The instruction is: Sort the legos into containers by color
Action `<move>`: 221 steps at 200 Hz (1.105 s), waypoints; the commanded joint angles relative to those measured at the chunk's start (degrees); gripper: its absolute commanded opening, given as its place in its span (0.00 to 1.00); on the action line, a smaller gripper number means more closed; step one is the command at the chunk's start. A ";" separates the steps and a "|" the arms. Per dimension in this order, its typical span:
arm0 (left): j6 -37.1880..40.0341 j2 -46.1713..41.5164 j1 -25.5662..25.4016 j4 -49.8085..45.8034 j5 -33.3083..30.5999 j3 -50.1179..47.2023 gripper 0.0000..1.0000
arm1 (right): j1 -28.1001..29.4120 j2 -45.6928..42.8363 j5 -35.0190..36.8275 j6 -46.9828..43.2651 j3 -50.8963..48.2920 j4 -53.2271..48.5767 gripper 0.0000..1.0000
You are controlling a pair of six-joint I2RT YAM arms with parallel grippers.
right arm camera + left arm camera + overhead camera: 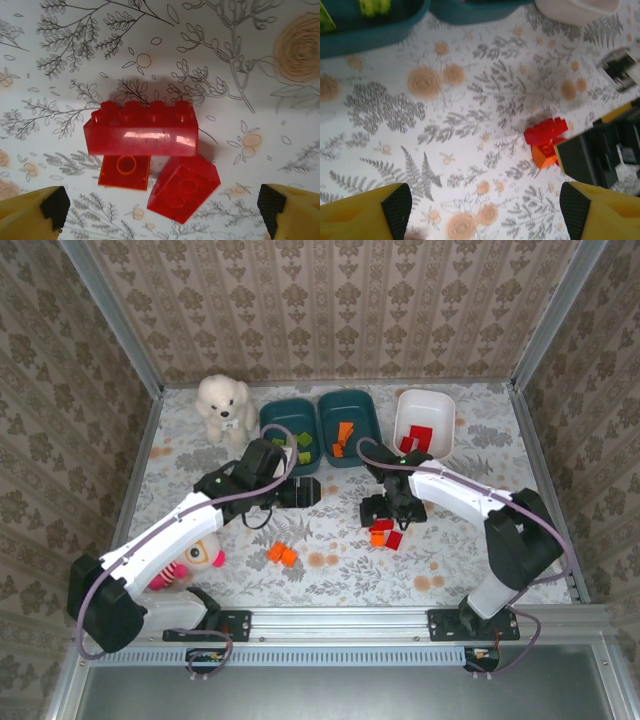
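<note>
Right gripper [388, 508], jaws wide, hovers over two red bricks [142, 132] and an orange brick [125, 171] on the table [450, 552], probably lining up a red for the white tub [430, 408]; left gripper [305, 492], jaws wide and empty, waits beside.
</note>
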 commanded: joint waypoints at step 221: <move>-1.14 1.95 -3.60 2.94 -0.77 1.79 0.81 | -8.15 -3.57 5.43 -0.42 11.12 0.87 0.58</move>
